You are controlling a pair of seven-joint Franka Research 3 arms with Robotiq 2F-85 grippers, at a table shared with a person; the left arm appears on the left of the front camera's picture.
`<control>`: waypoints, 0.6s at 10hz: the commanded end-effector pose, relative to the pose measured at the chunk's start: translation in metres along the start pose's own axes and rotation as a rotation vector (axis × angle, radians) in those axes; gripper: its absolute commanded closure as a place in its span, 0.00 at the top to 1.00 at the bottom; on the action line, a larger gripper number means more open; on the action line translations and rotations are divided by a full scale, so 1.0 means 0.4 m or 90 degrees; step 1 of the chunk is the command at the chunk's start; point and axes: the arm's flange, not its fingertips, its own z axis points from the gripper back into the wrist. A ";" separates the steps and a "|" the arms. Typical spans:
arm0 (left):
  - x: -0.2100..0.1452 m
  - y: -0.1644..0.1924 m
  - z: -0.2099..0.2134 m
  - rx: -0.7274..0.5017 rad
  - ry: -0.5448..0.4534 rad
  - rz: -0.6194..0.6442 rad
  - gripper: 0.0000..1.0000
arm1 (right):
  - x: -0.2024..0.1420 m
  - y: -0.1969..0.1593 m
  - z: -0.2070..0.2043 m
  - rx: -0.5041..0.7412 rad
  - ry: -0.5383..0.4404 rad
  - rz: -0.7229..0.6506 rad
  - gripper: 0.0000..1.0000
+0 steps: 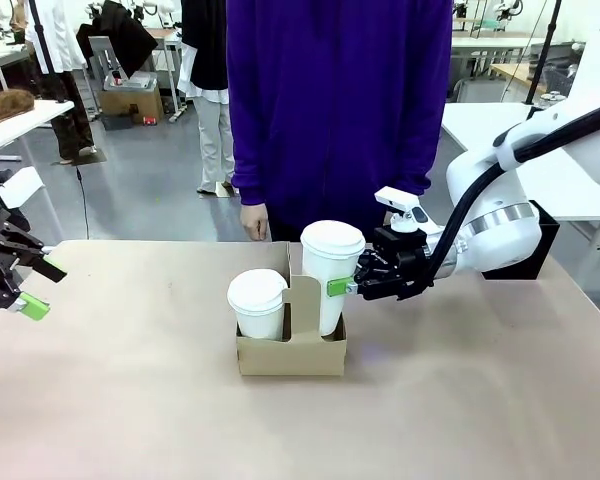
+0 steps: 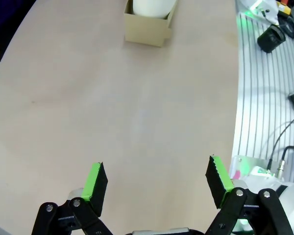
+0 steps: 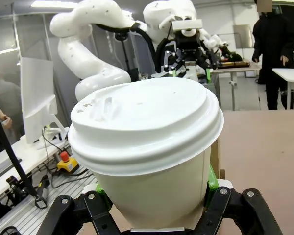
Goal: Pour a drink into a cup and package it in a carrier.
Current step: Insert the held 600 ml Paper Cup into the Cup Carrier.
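A brown cardboard carrier stands mid-table with two lidded white paper cups in its pockets. The taller cup is in the right pocket, and my right gripper is shut on its side from the right. The right wrist view shows that cup up close between the fingers, with a green pad against its wall. A shorter cup sits in the left pocket. The drink is hidden under the lids. My left gripper hangs open at the table's left edge, holding nothing. From the left wrist, the left gripper faces the distant carrier.
A person in a purple top stands at the far side, one hand hanging just behind the table edge. A dark box sits behind my right arm. A slatted metal bench with cables borders the table on the robot's side.
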 end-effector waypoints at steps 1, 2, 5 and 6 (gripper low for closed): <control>0.003 -0.004 0.004 -0.004 -0.014 0.004 1.00 | -0.015 -0.026 0.006 0.010 0.002 0.020 0.80; 0.003 -0.004 0.004 -0.004 -0.014 0.004 1.00 | -0.029 -0.034 0.009 0.011 0.005 0.016 0.80; 0.003 -0.004 0.004 -0.004 -0.014 0.004 1.00 | -0.069 -0.061 0.014 0.011 0.022 0.005 0.80; 0.003 -0.004 0.004 -0.004 -0.014 0.004 1.00 | -0.082 -0.070 0.014 0.006 0.036 0.004 0.80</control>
